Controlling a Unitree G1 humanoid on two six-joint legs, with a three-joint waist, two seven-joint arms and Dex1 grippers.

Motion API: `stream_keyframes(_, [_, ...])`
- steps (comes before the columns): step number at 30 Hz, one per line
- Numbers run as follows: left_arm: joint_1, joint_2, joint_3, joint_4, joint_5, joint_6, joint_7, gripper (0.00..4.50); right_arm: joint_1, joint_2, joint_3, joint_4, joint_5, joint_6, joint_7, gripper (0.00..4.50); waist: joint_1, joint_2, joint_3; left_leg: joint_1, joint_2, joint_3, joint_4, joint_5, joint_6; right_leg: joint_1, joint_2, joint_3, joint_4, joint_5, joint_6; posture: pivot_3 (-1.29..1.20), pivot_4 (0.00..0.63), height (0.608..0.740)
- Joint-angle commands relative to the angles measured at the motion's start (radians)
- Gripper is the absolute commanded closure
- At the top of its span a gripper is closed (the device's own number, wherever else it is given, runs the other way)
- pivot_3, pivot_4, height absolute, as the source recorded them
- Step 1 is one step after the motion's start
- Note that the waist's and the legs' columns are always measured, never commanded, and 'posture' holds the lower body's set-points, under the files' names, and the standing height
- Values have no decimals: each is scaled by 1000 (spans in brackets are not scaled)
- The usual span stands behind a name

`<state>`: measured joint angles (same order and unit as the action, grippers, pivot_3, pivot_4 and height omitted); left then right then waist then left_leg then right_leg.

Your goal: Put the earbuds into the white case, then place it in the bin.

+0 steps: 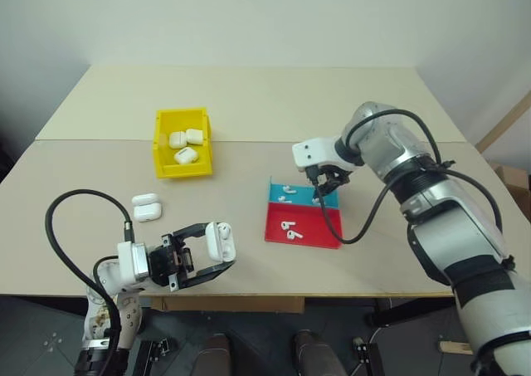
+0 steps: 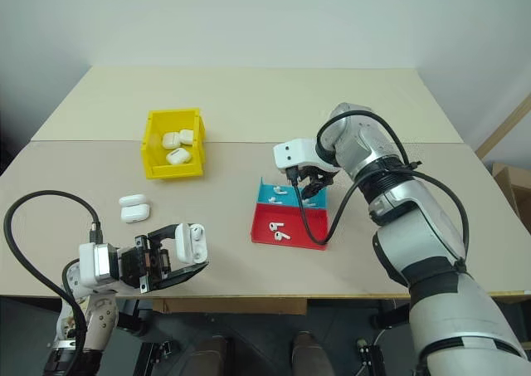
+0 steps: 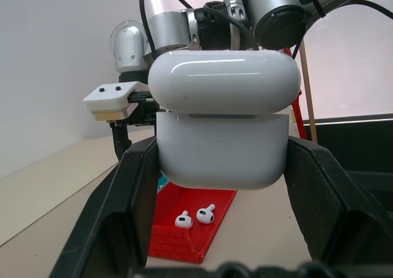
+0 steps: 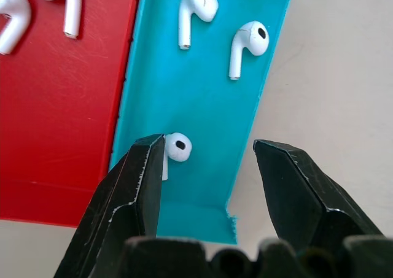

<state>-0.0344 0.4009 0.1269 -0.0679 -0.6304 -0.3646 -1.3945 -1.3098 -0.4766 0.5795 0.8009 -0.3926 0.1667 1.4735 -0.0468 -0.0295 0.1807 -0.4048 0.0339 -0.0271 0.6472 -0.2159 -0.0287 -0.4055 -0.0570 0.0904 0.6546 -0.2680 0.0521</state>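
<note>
Your non-task items: beige surface (image 1: pixel 274 102), seam line running across it, far of both pincers. Blue tray (image 4: pixel 190 106) directly beneath right pincer, shallow, lying flat. Red tray (image 1: pixel 319 227) touching blue tray's near side, just nearer you than right pincer. One spare white case (image 1: pixel 146 207) lying open on surface, just beyond left pincer. Three more spare cases (image 1: pixel 184 142) farther off, beyond left pincer.

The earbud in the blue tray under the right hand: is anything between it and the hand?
Nothing visible. The right hand is open above the blue tray, and the nearest earbud lies uncovered beside one finger.
</note>
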Motion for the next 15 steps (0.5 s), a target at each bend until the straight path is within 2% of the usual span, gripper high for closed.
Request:
stream_keyframes(1, [-10,6,-3,-27,-6,-15,6,1731,-34,3,-5,-4,-13,23,24,1723,0,0,0,0,0,0,0,0,0,0,0,0,0,0,0,0,150,740])
stream_keyframes(4, [-11,2,-7,-27,-2,-20,8,1731,-31,7,-5,1,-19,22,23,2289,0,0,0,0,0,0,0,0,0,0,0,0,0,0,0,0,150,740])
stream_keyframes(7, [-6,2,-9,-31,1,-21,15,1731,-27,9,-11,-2,-23,23,15,3279,0,0,0,0,0,0,0,0,0,0,0,0,0,0,0,0,150,740])
stream_keyframes(15, [-3,4,-10,-29,-2,-25,17,1731,-22,5,-12,-14,-24,19,19,3279,0,0,0,0,0,0,0,0,0,0,0,0,0,0,0,0,150,740])
